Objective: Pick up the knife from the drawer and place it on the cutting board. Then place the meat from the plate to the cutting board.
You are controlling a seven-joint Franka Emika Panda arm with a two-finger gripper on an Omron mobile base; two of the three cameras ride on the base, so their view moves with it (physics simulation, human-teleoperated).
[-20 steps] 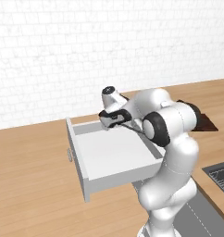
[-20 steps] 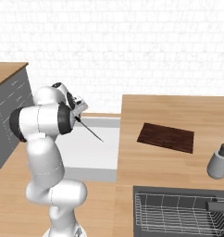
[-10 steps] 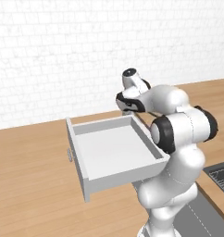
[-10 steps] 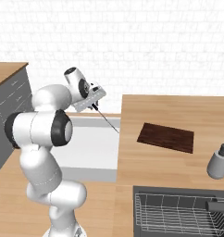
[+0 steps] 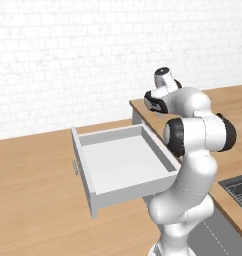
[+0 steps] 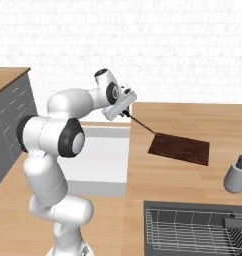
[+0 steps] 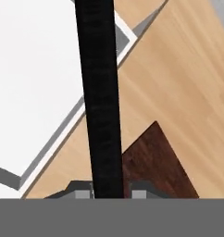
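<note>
Black and slim, the knife [image 7: 99, 92] runs up the middle of the hand view, its near end pinched between the two fingertips [image 7: 81, 192] of the pincer [image 7: 108, 193], which are pressed together on it. Behind the knife in that view lie a corner of the dark brown cutting board [image 7: 155, 164], a strip of wooden desk [image 7: 178, 83], and the pale floor and rim of the open drawer [image 7: 35, 83].

From the right base view, a wire rack [image 6: 193, 227] sits in a dark sink at the near right, with a grey soap bottle [image 6: 236, 175] standing on the desk [image 6: 168, 125] just beyond it. Further back, the cutting board [image 6: 180, 149] lies flat on the desk. The pincer [image 6: 125, 111] is raised above the desk's left edge, between the drawer and the board, and the knife [image 6: 143, 125] slants down from it toward the board's far left corner; whether the tip touches the board I cannot tell. The light-grey drawer [image 6: 100, 150] stands pulled out to the left of the desk, partly behind the arm.

From the left base view, the drawer [image 5: 123, 162] is open with its front panel and small handle facing left, and its floor is bare. The arm's hand [image 5: 163, 92] is up beyond the drawer's far right corner, over the desk [image 5: 233, 100]. A white tiled wall [image 5: 68, 50] closes the scene at the back.
</note>
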